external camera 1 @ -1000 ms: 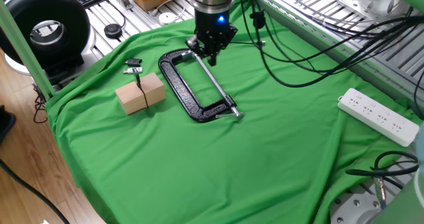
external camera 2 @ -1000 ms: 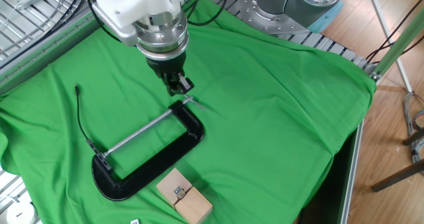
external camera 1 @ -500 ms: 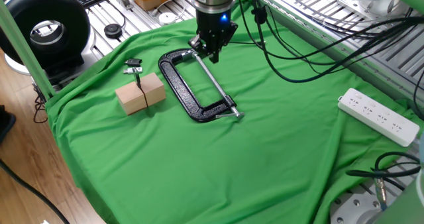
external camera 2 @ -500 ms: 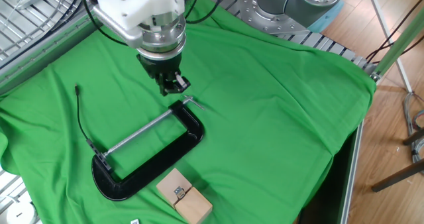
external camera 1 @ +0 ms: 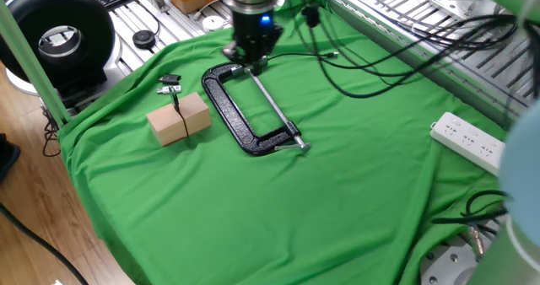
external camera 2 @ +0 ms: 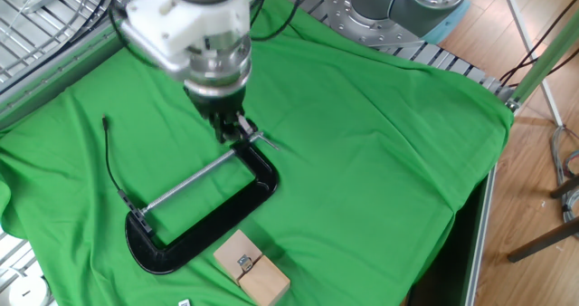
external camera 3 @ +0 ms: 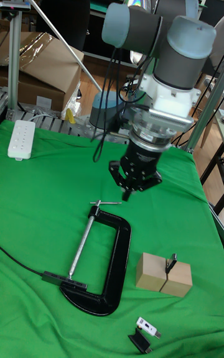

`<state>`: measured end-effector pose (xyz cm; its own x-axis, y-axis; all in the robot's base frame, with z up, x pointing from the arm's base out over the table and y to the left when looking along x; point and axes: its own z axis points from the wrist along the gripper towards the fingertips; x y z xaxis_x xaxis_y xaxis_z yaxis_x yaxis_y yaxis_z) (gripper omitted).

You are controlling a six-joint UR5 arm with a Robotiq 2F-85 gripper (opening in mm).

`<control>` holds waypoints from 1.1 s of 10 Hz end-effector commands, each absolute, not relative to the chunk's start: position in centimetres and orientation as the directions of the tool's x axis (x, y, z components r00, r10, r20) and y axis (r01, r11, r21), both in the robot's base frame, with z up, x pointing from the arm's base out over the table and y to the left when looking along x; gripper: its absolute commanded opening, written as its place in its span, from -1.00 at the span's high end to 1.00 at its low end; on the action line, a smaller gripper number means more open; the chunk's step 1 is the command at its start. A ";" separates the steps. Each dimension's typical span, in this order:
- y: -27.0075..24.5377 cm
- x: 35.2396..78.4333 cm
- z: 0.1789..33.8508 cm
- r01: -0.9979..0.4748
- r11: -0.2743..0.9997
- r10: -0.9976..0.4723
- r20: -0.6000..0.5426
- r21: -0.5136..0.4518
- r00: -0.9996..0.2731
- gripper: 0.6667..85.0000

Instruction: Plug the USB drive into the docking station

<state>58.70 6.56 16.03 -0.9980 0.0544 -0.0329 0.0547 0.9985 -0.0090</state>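
Green cloth (external camera 1: 337,192) covers the whole table, with aluminium framing and loose cables round its edges and a white power strip (external camera 1: 468,142) lying at one side. On the cloth a black C-clamp (external camera 1: 246,108) lies flat, its screw bar running along its open side. Just beside it stands a wooden block (external camera 3: 163,273), split down the middle, and a slim dark stick, the USB drive (external camera 3: 171,263), stands upright in that slit. Near the block, apart from it, lies a small black-and-silver piece (external camera 3: 144,333).

The gripper (external camera 2: 228,129) hangs high above the clamp, well apart from the block and the drive. Compared with a second ago it has moved sideways: in one fixed view it has shifted only slightly, and in the other fixed view the arm is blurred with motion. Its fingers (external camera 3: 129,192) look close together with nothing visible between them, though the blur leaves this uncertain. The clamp, block and drive lie as they did before.
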 end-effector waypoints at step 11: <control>11.8 63.6 15.4 -0.021 1.000 -0.021 -0.027 -0.001 -0.999 0.98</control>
